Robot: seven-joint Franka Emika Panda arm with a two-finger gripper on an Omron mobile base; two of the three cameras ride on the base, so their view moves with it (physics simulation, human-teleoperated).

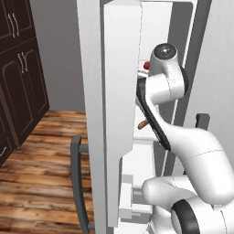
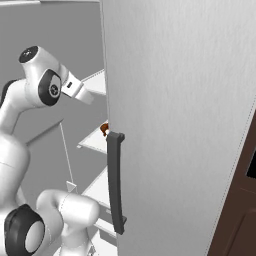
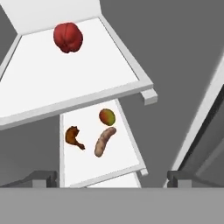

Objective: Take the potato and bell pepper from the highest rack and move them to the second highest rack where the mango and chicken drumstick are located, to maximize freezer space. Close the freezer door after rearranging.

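Looking along our spread, empty jaws, we see the glossy red bell pepper (image 3: 68, 37) far ahead on the top white shelf (image 3: 87, 87); beneath lie brown chicken drumstick (image 3: 74, 137), tan oblong potato (image 3: 104, 141), red-green mango (image 3: 107, 117).

Item count: one bell pepper (image 3: 68, 37) on the upper rack (image 3: 87, 83); one mango (image 3: 107, 117), one chicken drumstick (image 3: 74, 138) and one potato (image 3: 104, 141) on the rack below (image 3: 124, 162).
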